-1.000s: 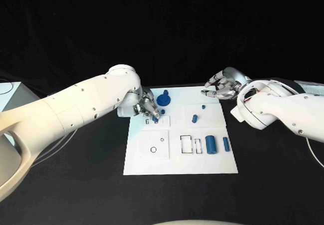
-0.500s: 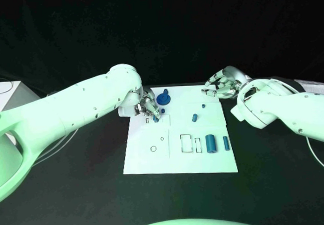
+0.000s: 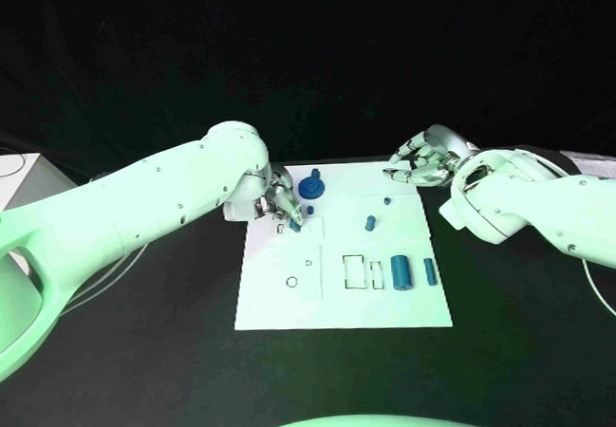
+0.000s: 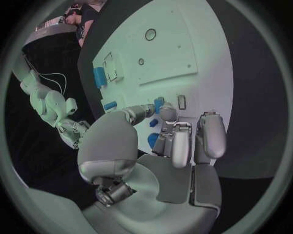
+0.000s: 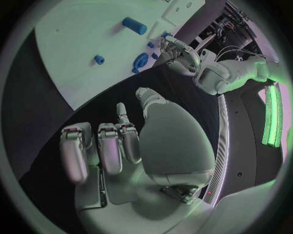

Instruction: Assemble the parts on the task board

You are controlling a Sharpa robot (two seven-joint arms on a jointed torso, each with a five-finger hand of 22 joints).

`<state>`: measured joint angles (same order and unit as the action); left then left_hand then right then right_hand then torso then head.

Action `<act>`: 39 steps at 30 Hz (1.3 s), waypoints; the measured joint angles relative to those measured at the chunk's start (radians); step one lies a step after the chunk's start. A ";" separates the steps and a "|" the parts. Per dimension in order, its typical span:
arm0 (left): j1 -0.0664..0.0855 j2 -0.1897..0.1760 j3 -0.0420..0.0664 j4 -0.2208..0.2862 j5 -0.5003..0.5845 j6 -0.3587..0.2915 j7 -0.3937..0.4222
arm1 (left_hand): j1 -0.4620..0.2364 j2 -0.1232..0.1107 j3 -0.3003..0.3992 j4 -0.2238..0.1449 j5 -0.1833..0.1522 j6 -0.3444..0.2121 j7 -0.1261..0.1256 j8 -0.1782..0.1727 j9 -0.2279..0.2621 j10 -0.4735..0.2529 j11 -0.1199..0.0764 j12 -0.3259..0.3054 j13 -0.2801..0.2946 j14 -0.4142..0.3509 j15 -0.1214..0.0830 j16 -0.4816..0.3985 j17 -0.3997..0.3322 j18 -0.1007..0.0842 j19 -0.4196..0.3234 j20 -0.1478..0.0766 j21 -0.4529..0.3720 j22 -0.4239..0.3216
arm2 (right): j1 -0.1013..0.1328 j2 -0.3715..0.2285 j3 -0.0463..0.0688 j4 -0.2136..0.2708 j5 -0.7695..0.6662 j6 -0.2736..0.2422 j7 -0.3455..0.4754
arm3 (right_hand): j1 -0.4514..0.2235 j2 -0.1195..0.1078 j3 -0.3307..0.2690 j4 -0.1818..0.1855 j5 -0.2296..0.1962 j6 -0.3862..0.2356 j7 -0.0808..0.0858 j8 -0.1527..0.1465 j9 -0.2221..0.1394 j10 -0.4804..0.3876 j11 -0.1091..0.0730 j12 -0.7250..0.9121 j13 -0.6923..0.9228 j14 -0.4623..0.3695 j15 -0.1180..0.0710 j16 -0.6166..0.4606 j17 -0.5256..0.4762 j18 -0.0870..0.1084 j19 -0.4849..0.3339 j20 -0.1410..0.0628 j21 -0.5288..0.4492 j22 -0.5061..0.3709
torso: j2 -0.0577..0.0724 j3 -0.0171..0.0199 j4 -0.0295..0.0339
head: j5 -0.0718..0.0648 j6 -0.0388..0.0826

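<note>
Two hands up. Head view: left hand (image 3: 283, 203) pinches a blue part (image 3: 295, 224) at the board's (image 3: 343, 312) far-left corner, seating it, I judge.
Left wrist view: needs pressing straight down.
Right wrist view: right hand (image 5: 131, 146) empty, fingers loosely curled, off the far-right corner.

Black cloth covers the desk (image 3: 137, 373) from edge to edge, and a dark backdrop (image 3: 301, 62) rises behind it. Off at one side sits a pale box (image 3: 3, 184) with a thin cable across it. Greenish light washes everything, and a bright green light strip (image 5: 270, 114) glows nearby.
</note>
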<state>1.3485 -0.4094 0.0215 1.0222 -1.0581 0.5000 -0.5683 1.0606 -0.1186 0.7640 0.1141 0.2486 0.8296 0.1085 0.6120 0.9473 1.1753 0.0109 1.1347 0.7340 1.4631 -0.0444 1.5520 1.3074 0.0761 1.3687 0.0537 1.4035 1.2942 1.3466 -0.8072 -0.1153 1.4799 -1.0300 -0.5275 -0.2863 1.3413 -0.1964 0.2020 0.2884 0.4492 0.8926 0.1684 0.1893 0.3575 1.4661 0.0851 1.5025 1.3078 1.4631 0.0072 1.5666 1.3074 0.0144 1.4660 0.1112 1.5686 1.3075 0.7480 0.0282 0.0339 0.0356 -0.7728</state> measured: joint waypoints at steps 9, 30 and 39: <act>0.000 -0.002 0.000 0.000 -0.003 0.003 0.000 | 0.000 0.000 0.000 0.000 0.003 0.000 0.000 -0.003 0.000 0.000 0.000 0.000 -0.001 0.000 0.000 0.000 0.000 0.000 0.000 0.000 0.000 0.000 | 0.000 0.000 0.000 0.000 0.000 0.000 0.000 | 0.000 0.000 0.000 0.000 0.000 0.000 0.000 0.000 0.000 0.000 0.000 0.000 0.000 0.000 0.000 0.000 0.000 0.000 0.000 0.000 0.000 0.000 | 0.000 0.0002 0.0001 | 0.000 0.000; 0.000 0.001 0.000 0.000 -0.006 0.013 0.000 | 0.000 0.000 0.000 0.000 0.002 0.000 0.000 0.000 0.000 -0.001 0.002 -0.004 -0.001 0.000 0.000 0.000 0.000 0.000 0.000 0.000 0.000 0.001 | 0.000 0.000 0.000 0.001 0.000 0.000 0.000 | 0.000 0.000 0.000 0.000 0.000 0.000 0.000 0.000 0.000 0.000 0.000 0.000 0.000 0.000 0.000 0.000 0.000 0.000 0.000 0.000 0.000 0.001 | 0.001 0.0006 0.0001 | 0.001 -0.003; 0.000 0.003 0.000 -0.002 -0.009 0.014 0.000 | 0.003 -0.003 0.000 0.000 0.001 0.000 0.000 0.000 0.000 -0.001 0.002 -0.004 -0.002 0.001 -0.001 0.000 0.000 0.000 0.000 0.000 0.000 0.001 | 0.000 0.000 0.000 0.001 0.000 0.000 0.000 | 0.000 0.000 0.000 0.000 0.000 0.000 0.000 0.000 0.000 0.000 0.000 0.000 0.000 0.000 0.000 0.000 0.000 0.000 0.000 0.000 0.000 0.001 | 0.000 0.0006 0.0000 | 0.001 -0.004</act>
<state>1.3484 -0.4063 0.0211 1.0202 -1.0668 0.5136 -0.5685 1.0633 -0.1218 0.7640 0.1141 0.2501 0.8299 0.1088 0.6122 0.9476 1.1742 0.0130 1.1305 0.7318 1.4639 -0.0451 1.5520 1.3074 0.0762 1.3687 0.0538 1.4035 1.2947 1.3466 -0.8073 -0.1153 1.4814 -1.0304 -0.5274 -0.2867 1.3413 -0.1964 0.2020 0.2884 0.4492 0.8926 0.1684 0.1893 0.3575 1.4661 0.0851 1.5025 1.3074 1.4631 0.0072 1.5666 1.3073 0.0144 1.4660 0.1112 1.5686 1.3080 0.7484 0.0288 0.0339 0.0362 -0.7771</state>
